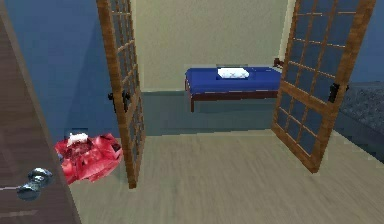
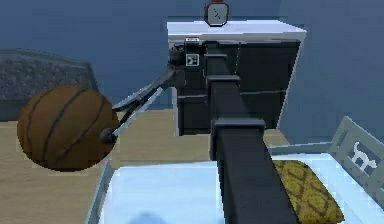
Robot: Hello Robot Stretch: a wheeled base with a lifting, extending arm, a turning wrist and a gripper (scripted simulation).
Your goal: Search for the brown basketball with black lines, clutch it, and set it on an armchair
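Biggest thing near the claw (image 2: 112, 121) is the white bed (image 2: 160, 195), just below it and to its right. The arm (image 2: 245, 150), 1 dark square bar, runs over that bed. Behind the claw and off to its right stands a dark dresser (image 2: 265, 85) with a white top.

Then the brown basketball (image 2: 65, 128) with black lines. It hangs right at the claw's far end, on its left, up in the air clear of bed and floor, so the claw is holding it. How the 2 fingers (image 2: 140, 96) sit on it, can't tell tbh.

Behind the ball is a dark grey cushioned piece of furniture (image 2: 40, 70) against the blue wall. A yellow patterned pillow (image 2: 305, 190) lies on the bed, well right of the claw and lower, by the white headboard (image 2: 355, 150). A tiny grey thing (image 2: 216, 13) sits on the dresser top, above the claw.

In the forward view, 2 wooden glass-paned doors (image 1: 122, 90) stand open. Past them is a blue bed (image 1: 235, 85) with 1 white pillow (image 1: 232, 73), and there's a red heap (image 1: 88, 158) on the floor at the left.
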